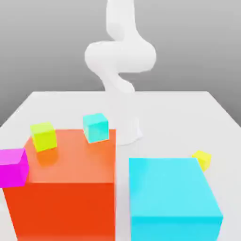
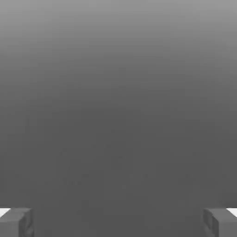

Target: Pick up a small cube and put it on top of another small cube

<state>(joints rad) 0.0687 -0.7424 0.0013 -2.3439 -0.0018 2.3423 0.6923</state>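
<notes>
In the exterior view, with the clock centred on that view, the yellow cube (image 1: 202, 159) lies towards four o'clock, just past the far corner of the cyan block (image 1: 169, 188) on the exterior view's right. Part of the cube is hidden behind that block's edge, and I cannot tell whether the two touch. It looks turned at an angle, over the pale worktop (image 1: 164, 122). The cyan block sits at five o'clock, with the taller-looking orange block (image 1: 68, 212) at seven o'clock and a narrow gap between them. Seen against the orange block's top are the cyan cube (image 1: 96, 128), near its far edge on the side towards the cyan block, and the lime cube (image 1: 44, 137), out towards nine o'clock. The magenta cube (image 1: 12, 168) is at eight o'clock, partly cut off by the border and overlapping the orange block's side edge. Whether these three rest on the block is unclear. The white arm (image 1: 120, 56) rises at twelve o'clock, beyond the blocks. In the hand view the end effector (image 2: 118, 222) is spread wide, its two dark fingers (image 2: 15, 224) well apart with nothing between them, only a plain grey background behind.
</notes>
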